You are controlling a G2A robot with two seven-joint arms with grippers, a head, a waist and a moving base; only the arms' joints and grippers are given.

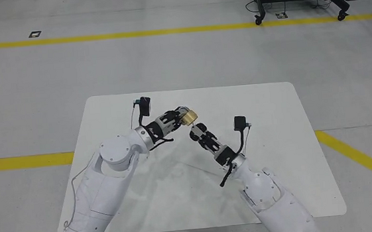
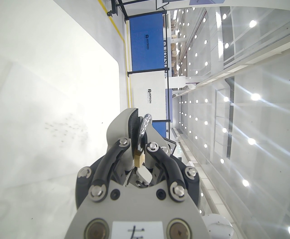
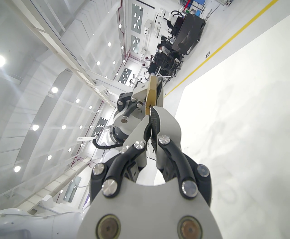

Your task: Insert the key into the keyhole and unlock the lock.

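Gripping the lock [image 1: 188, 118] tight in the left gripper [image 1: 181, 117], raised over the far middle of the white table [image 1: 272, 108]. Seen from the left wrist as a silver shackle [image 2: 145, 123] lying against one ribbed pad, with a bit of brass body lower in the gap between the clenched fingers. Pinching the key [image 3: 148, 111] in the right gripper [image 3: 151, 116], clamped hard on it, with only a sliver of silver showing at the tips. Pressed tip-first against the narrow end face of the lock, touching it. Cannot tell whether seated in the keyhole or merely set against it. Meeting nose to nose in the top view, angled inward from either side, just beside each other above the tabletop.
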